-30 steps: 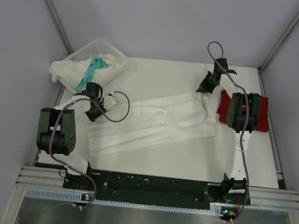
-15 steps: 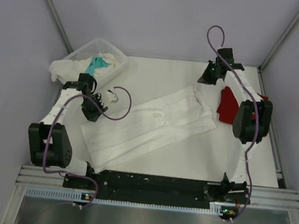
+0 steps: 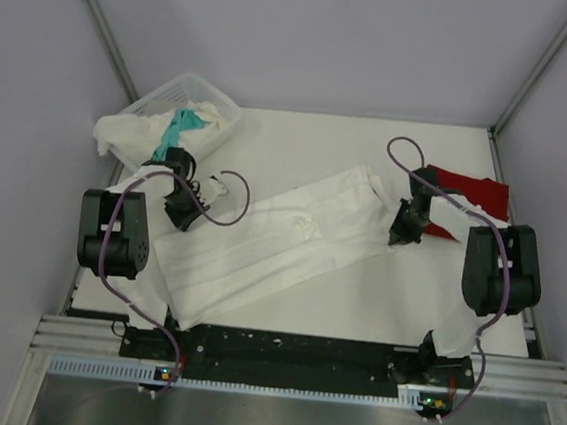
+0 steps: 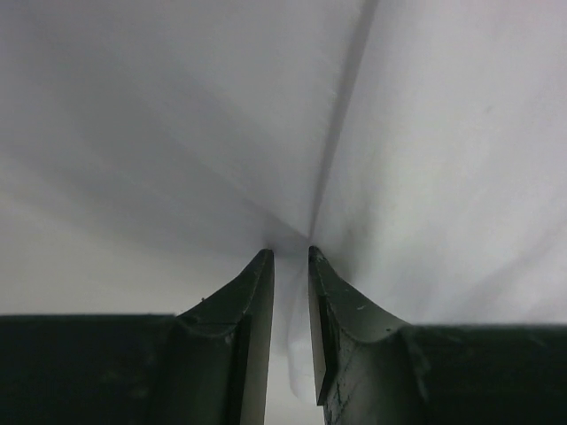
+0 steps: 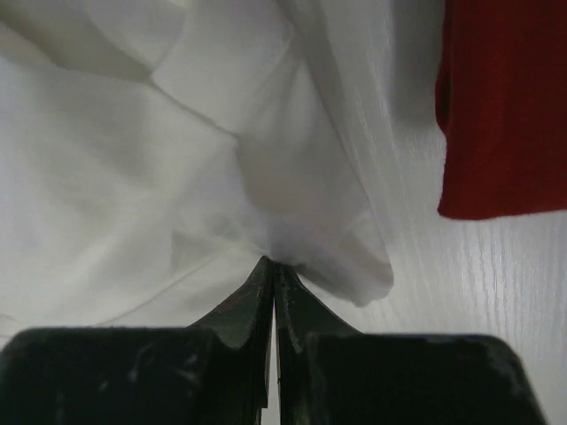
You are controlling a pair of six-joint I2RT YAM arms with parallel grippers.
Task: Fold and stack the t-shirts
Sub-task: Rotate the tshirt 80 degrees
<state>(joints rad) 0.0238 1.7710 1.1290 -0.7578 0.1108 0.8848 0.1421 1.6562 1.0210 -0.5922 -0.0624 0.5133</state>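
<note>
**Top external.** The left gripper and the right gripper are sitting at opposite ends of a long soft white cloth t-shirt. It is lying diagonally between them on the white table. I judge they are about to grasp the strip for its next fold. A flat plain red cloth t-shirt is lying just behind the right gripper, probably as the base of the stack. Behind the left gripper, a white plastic lattice basket is holding a crumpled teal cloth t-shirt and a crumpled white garment.

**Left wrist.** The fingers are standing almost together. A pleat of white cloth is running into the slit between them, but they are not yet clamping the shirt's edge.

**Right wrist.** The jaws are fully together and empty over a bunched white corner. The red shirt is lying ahead and right of the tips, clear of the jaws.
</note>
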